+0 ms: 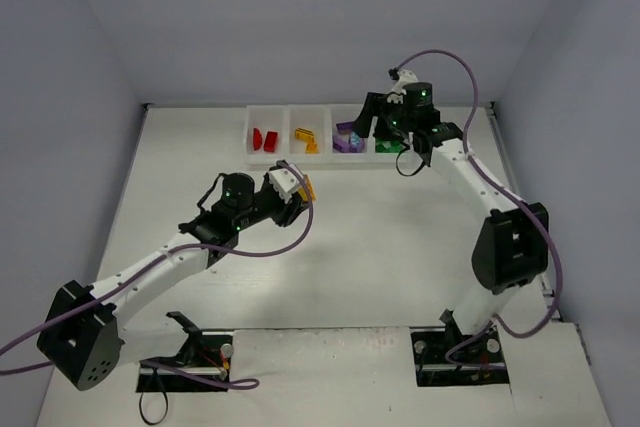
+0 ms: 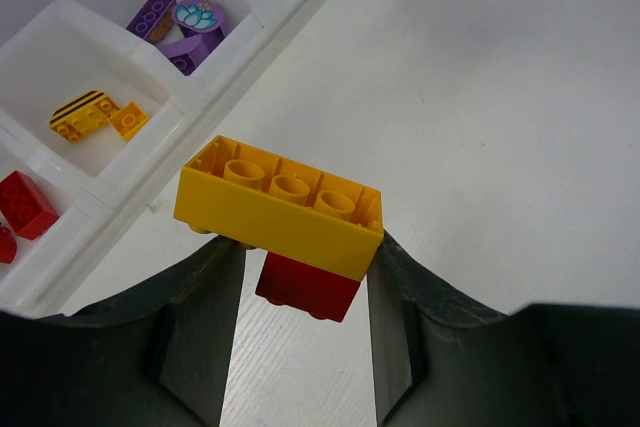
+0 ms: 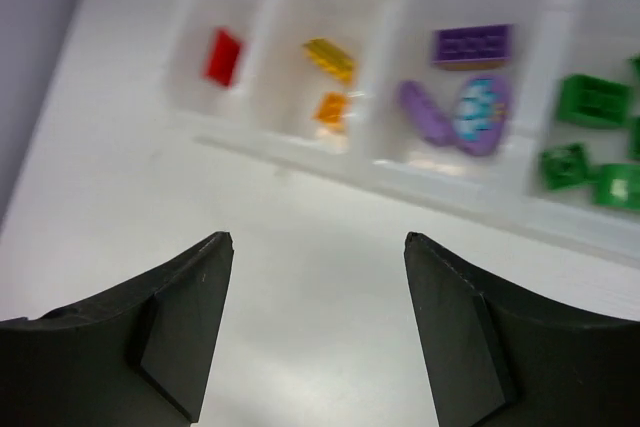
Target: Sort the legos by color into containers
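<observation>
Left gripper (image 2: 305, 247): narrow, clamped on a yellow brick (image 2: 280, 207) with a red brick (image 2: 308, 287) stuck beneath it.
Held clump: at 6 o'clock of the containers (image 1: 286, 132), near but apart.
Right gripper (image 3: 318, 242): wide, holding nothing, at the row's 3 o'clock end.
Sorted legos (image 3: 330, 107): red, yellow-orange, purple, green, one colour per bin from 9 to 3 o'clock.

A white table (image 1: 330, 267) fills the middle of the top view. Pale grey walls close it in: a back wall (image 1: 320, 17) across the top, a left wall (image 1: 50, 147) and a right wall (image 1: 590, 147) down the sides. A lighter panel (image 1: 330, 367) sits at bottom centre.
</observation>
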Robot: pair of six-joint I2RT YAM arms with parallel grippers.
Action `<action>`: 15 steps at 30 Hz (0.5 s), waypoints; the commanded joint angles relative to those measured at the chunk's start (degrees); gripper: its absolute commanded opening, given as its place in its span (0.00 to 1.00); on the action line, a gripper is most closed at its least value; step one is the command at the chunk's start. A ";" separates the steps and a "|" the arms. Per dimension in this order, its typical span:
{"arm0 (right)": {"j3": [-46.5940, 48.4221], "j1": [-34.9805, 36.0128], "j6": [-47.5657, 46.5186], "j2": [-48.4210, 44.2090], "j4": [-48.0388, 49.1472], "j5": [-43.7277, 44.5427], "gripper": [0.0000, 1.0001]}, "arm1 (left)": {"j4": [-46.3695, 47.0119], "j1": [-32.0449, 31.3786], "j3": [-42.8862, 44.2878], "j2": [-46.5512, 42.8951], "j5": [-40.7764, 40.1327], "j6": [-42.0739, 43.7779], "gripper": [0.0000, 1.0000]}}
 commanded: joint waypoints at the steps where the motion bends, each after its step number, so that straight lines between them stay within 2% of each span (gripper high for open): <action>1: -2.88 6.45 3.70 -9.43 3.52 -8.71 0.66 | 5.24 0.20 1.47 0.19 0.83 2.05 0.00; 4: -7.27 9.47 8.18 -14.34 5.28 -10.82 0.66 | 5.24 0.20 1.99 0.63 0.74 2.23 0.00; 7: -11.05 13.33 11.00 -16.72 6.86 -9.26 0.66 | 5.59 0.20 2.17 0.37 0.30 2.40 0.00; 15: -13.52 19.93 12.67 -16.73 8.01 -7.66 0.66 | 6.30 0.20 1.91 -0.69 -0.32 1.96 0.00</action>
